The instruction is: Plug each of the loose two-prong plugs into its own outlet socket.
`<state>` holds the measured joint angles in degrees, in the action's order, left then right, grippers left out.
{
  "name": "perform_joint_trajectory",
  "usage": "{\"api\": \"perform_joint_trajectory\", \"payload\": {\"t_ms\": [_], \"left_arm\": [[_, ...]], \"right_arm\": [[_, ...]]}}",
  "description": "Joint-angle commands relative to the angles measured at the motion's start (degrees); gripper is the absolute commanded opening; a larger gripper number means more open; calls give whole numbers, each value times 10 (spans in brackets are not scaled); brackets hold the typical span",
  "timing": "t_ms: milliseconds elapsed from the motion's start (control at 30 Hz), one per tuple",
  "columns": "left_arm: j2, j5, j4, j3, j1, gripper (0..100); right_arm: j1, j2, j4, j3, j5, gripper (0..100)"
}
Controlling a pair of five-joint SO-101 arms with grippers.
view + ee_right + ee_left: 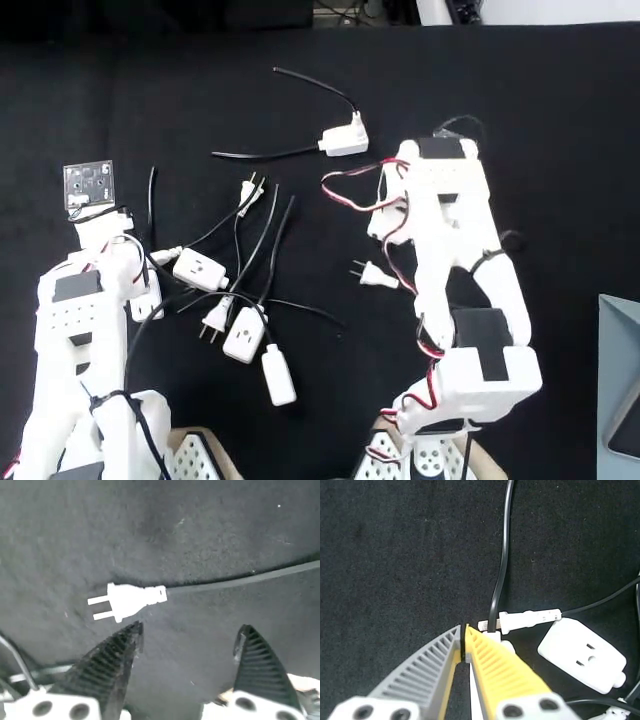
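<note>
- My left pincer is pressed fully shut, with no gap between the grey and yellow fingers. The tip sits right at the prong end of a short white plug. I cannot tell whether it has nipped the prongs or merely touches them.
- Just past that plug lies an outlet socket, face up, slots unoccupied. A black cable crosses the plug and runs away over the cloth.
- My right pincer stands wide open and holds nothing. Its dark fingers hover over the black cloth.
- The loose two-prong plug lies flat just beyond one fingertip, off to that side rather than between the jaws. Its cord trails away behind it.
- From above, the same plug sits beside the right arm, well apart from the sockets in the middle of the table.
- I judge the step in hand to be the pick-up, with one plug already seated in the far socket block.
- Next I would shift the right pincer sideways so the plug body comes between the jaws, then close across its flat sides.
- Mid-table lie another socket and plug, tangled among cables.
- Farthest out are a third plug and a white socket block.
</note>
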<state>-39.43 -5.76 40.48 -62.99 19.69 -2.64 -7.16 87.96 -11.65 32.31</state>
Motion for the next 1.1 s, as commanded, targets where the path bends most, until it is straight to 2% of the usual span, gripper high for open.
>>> {"api": "perform_joint_trajectory", "payload": {"t_ms": [0, 167, 500, 900, 967, 1067], "left_arm": [[-8, 1, -12, 4, 2, 30], [-8, 1, -12, 4, 2, 30], [-8, 1, -12, 4, 1, 30], [-8, 1, -12, 4, 1, 30], [-8, 1, -12, 4, 2, 30], [-8, 1, -12, 4, 2, 30]], "right_arm": [[-3, 22, -84, -45, 60, 304], [-4, 22, -173, -112, 97, 304], [-37, -11, -244, -156, 127, 304], [-142, -52, -171, -111, 121, 301], [-148, -53, -171, -112, 120, 261], [-144, -52, -172, -110, 89, 139]]}}
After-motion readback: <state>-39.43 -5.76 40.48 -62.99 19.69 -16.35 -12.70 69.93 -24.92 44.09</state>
